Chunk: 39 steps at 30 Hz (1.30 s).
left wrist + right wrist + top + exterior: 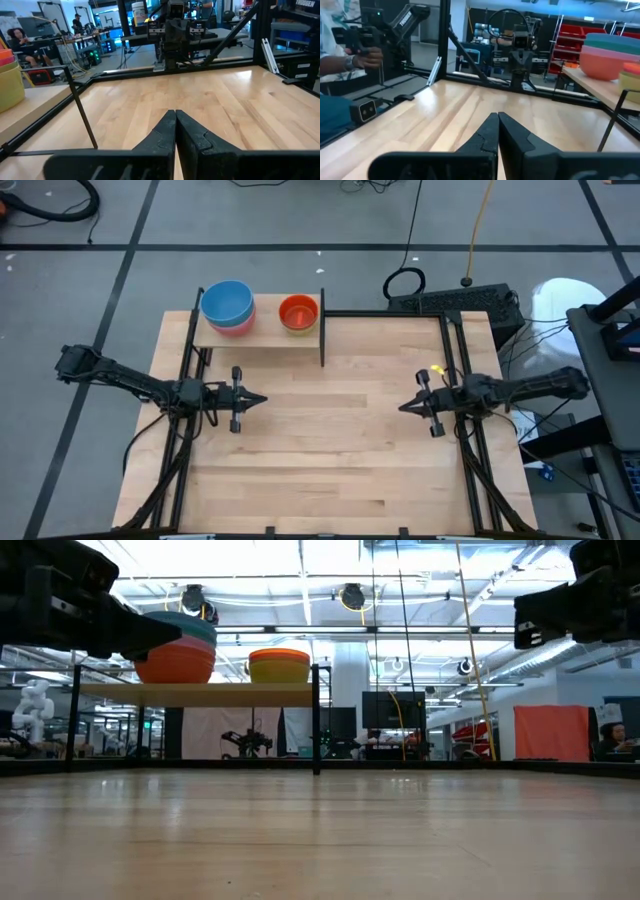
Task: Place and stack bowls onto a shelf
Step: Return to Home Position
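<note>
On the surface (340, 440), at its far edge, the shelf (265, 332) is seen loaded with two stacks side by side: the blue-topped stack (227, 304) toward the left arm, the orange-topped stack (298, 311) beside it. Mid-surface, the left tool (262, 398) and right tool (402, 407) are held with fingers pressed together, tips facing, well apart.
</note>
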{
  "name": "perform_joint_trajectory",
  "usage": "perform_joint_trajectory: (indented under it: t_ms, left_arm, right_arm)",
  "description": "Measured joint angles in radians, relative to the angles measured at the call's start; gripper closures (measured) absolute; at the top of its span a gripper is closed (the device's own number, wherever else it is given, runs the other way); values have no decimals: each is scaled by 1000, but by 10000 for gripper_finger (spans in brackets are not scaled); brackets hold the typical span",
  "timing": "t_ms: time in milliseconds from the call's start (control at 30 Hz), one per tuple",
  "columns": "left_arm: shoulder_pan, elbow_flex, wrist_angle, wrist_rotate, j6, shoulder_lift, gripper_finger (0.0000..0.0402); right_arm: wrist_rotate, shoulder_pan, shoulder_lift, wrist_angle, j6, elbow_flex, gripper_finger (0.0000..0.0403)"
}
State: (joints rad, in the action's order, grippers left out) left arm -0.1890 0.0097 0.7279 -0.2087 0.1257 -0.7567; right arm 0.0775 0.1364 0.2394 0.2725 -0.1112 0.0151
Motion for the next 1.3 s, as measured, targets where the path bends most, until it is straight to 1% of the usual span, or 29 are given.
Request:
perform_joint_trajectory:
  t_ms: [167,300,433,533,633,733,867,967,1133,1300]
  left_arm:
    - [0,0,0,0,0,0,398]
    - [0,0,0,0,-2,0,392]
    - [0,0,-1,0,-8,0,391]
    - [0,0,-5,1,-8,0,397]
    - [0,0,-7,1,-8,0,395]
    - [0,0,-8,30,-10,2,392]
    - [0,2,-25,80,19,46,398]
    - [16,1,-84,86,22,93,396]
    - [71,1,-152,176,13,173,398]
    - [136,1,-247,237,6,252,398]
  right_arm:
    - [1,-13,-136,-120,-5,0,403]
    - [1,-26,-234,-203,23,0,403]
    - [-3,-26,-235,-226,32,0,403]
    - [-44,-26,-238,-236,39,0,403]
    - [-88,-26,-238,-239,39,-1,403]
    - [-129,-26,-237,-234,39,-1,403]
    - [-127,-26,-237,-233,39,-1,403]
    - [-127,-26,-237,-233,39,-1,403]
    - [-126,-26,-237,-233,39,-1,403]
    - [-126,-26,-237,-233,39,-1,403]
